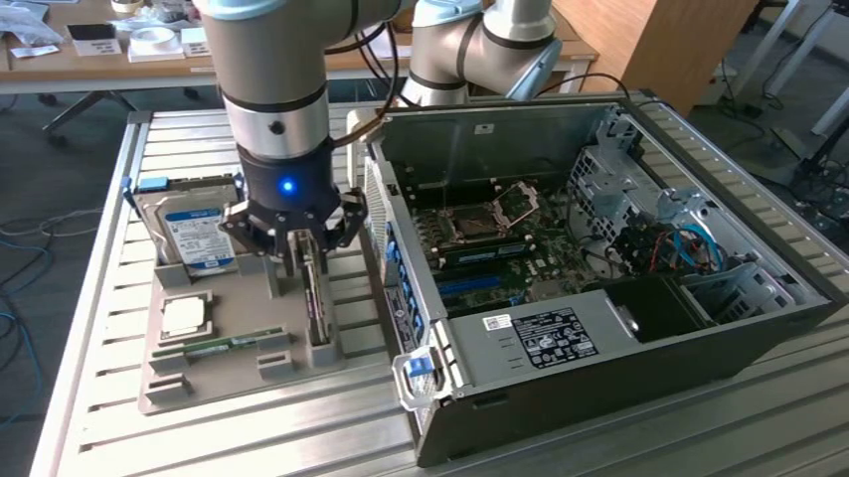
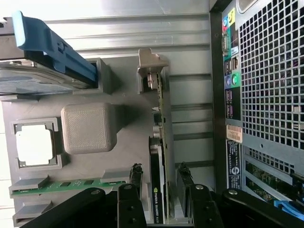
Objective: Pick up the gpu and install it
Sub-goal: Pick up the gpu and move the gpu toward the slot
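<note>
We are finding the black gripper (image 1: 308, 250) (image 2: 159, 172) released, its fingers straddling the thin green gpu card (image 1: 317, 303) (image 2: 158, 142), which is standing on edge in the grey plastic holder (image 1: 226, 350) (image 2: 128, 130).

Grey fixture tray (image 1: 237, 310) rests on slatted aluminium table (image 1: 213, 442). Tray contents: hard drive (image 1: 193, 236), upright; CPU (image 1: 183, 315), flat; RAM stick (image 1: 219, 346), beside CPU.

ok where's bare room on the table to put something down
Bare slatted table lies camera-side of the grey tray, and beyond the hard drive. The strip between tray and pc case is tight, with the open gripper straddling the gpu.
</note>
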Controlling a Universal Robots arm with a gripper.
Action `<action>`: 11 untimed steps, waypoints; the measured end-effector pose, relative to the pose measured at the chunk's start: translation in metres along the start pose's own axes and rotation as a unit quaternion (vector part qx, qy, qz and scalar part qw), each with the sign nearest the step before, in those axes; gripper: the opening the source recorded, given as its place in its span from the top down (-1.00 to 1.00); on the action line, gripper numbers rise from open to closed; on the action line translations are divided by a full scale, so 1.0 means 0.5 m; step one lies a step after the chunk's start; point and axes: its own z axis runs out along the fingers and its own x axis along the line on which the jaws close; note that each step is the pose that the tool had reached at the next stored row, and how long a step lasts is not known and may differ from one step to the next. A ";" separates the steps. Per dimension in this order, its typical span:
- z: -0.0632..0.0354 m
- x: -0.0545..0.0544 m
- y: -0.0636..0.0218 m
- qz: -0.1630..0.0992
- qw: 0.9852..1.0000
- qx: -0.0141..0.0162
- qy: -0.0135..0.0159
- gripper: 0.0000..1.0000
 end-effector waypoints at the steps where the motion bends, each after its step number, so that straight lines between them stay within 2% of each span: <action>1: 0.003 0.000 0.000 0.000 1.000 0.000 0.000 0.15; 11: 0.029 0.001 -0.001 0.000 1.000 0.000 0.000 0.15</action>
